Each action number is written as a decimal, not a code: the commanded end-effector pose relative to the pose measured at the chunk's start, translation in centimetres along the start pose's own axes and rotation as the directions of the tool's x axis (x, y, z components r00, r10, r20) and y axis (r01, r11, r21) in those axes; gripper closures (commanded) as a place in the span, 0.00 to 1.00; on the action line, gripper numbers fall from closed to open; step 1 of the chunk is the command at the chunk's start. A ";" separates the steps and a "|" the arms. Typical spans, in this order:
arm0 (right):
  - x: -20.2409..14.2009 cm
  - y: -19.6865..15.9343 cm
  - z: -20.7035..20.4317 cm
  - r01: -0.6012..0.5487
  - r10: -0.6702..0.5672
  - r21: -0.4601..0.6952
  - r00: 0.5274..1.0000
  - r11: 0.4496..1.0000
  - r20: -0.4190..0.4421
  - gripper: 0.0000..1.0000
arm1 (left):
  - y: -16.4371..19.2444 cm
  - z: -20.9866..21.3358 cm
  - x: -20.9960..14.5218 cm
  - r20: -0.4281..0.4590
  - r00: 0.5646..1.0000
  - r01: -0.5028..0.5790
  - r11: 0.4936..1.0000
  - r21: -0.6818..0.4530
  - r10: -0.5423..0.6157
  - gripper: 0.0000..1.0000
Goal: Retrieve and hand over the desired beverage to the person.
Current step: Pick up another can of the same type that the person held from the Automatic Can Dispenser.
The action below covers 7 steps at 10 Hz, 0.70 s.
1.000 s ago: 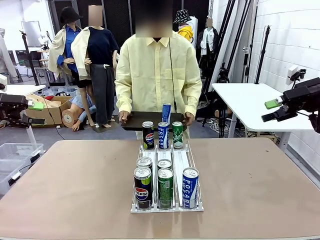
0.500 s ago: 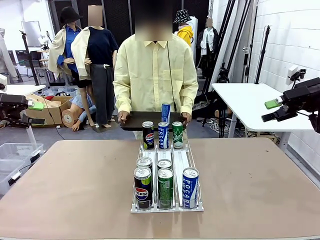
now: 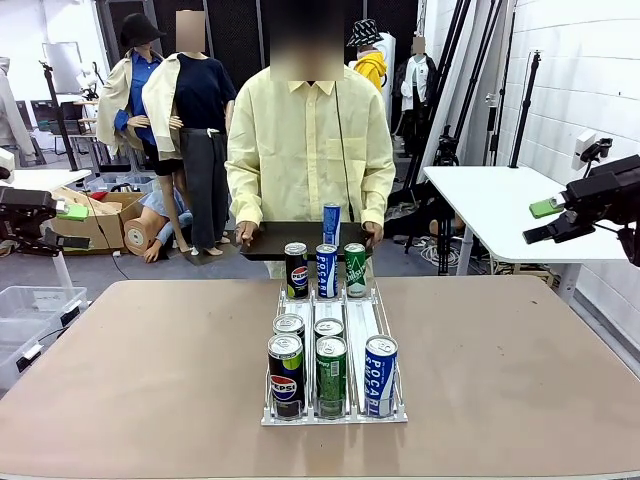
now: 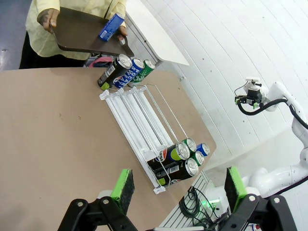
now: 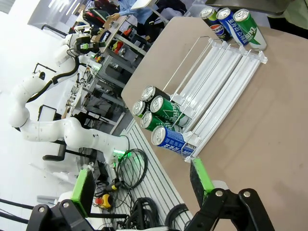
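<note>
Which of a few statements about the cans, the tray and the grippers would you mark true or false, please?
1. The person holds a dark tray with a tall blue can standing on it. True.
2. The left gripper is shut on a can. False: it is open, holding nothing, and apart from the cans.
3. Three cans stand at the far end of the rack. True.
4. The rack's lane on the robot's right has two cans at its near end. False: one blue-and-white can stands there; the other two lanes have two each.
5. The right gripper is open and holds nothing. True.
</note>
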State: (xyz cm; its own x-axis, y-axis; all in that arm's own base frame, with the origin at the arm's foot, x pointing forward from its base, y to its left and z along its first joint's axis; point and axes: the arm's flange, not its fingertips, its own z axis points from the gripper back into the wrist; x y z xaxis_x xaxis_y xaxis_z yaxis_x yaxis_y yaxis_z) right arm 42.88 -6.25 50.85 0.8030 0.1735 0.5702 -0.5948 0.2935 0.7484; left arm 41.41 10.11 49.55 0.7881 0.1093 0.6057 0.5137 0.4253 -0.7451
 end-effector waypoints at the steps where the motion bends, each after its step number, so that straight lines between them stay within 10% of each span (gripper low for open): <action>1: 0.1 0.1 0.0 -0.002 0.002 0.000 1.000 1.000 0.006 0.00 | -2.7 -2.1 1.1 -0.089 0.996 -0.007 1.000 -0.006 0.007 0.00; 7: 0.1 0.1 0.0 -0.002 0.002 0.000 1.000 1.000 0.006 0.00 | -14.5 -16.3 0.4 -0.419 0.907 0.149 0.967 0.209 -0.049 0.00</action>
State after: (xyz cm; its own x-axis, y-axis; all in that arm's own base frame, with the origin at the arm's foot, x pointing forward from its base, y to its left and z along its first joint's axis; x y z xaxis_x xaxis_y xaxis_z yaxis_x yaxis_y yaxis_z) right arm 42.89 -6.20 50.86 0.8026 0.1745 0.5704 -0.5953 0.2933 0.7480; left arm 39.90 -9.01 55.80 0.8254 -0.2495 0.5063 0.5512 0.5499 -0.6276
